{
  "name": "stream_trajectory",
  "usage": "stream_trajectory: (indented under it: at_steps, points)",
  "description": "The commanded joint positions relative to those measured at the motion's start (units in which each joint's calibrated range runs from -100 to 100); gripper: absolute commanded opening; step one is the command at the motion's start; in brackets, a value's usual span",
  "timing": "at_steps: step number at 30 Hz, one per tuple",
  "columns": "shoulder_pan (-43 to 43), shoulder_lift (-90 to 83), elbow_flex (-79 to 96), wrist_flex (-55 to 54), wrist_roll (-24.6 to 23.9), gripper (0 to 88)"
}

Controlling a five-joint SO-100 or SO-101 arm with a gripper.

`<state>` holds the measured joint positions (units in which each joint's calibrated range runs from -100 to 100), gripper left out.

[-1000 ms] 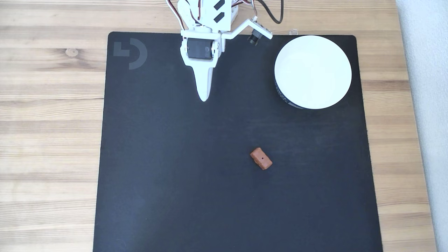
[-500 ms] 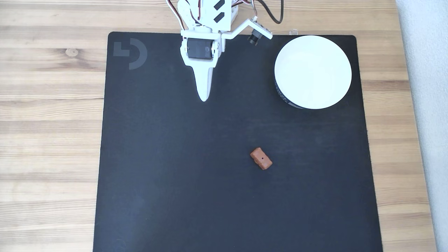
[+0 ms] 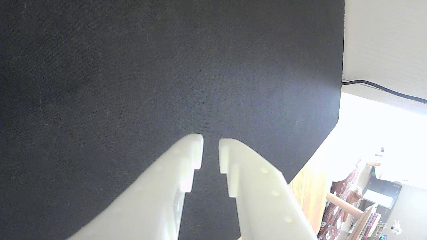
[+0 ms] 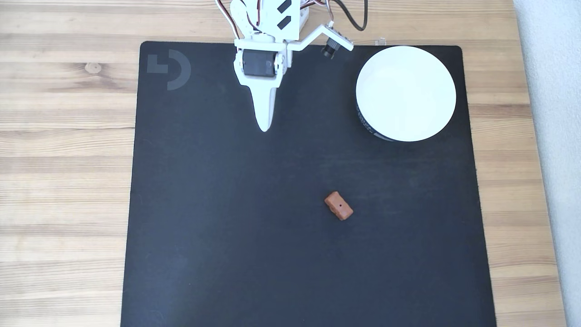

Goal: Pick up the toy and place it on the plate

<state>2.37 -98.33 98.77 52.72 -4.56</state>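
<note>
The toy point(image 4: 338, 205), a small reddish-brown block with a dark dot on top, lies alone on the black mat, right of centre in the fixed view. The plate point(image 4: 406, 93), round and white with a dark rim band, sits empty at the mat's far right corner. My white gripper point(image 4: 264, 128) hangs over the mat's far middle, well away from the toy and left of the plate, pointing toward the near side. In the wrist view the gripper point(image 3: 210, 140) has only a narrow slit between its tips, and bare mat shows through it.
A black mat point(image 4: 227, 204) covers most of the wooden table point(image 4: 63, 181). The wrist camera point(image 4: 330, 45) juts out beside the arm near the plate. In the wrist view the mat's edge and a dark cable point(image 3: 383, 88) appear at right.
</note>
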Motion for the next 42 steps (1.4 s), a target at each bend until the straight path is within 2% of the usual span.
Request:
stream_trajectory:
  at_steps: [1,42]
  points:
    - [0.35,-0.83,0.78,0.11,-0.25,2.4]
    - [1.02,-0.83,0.78,0.03,-0.19,2.4]
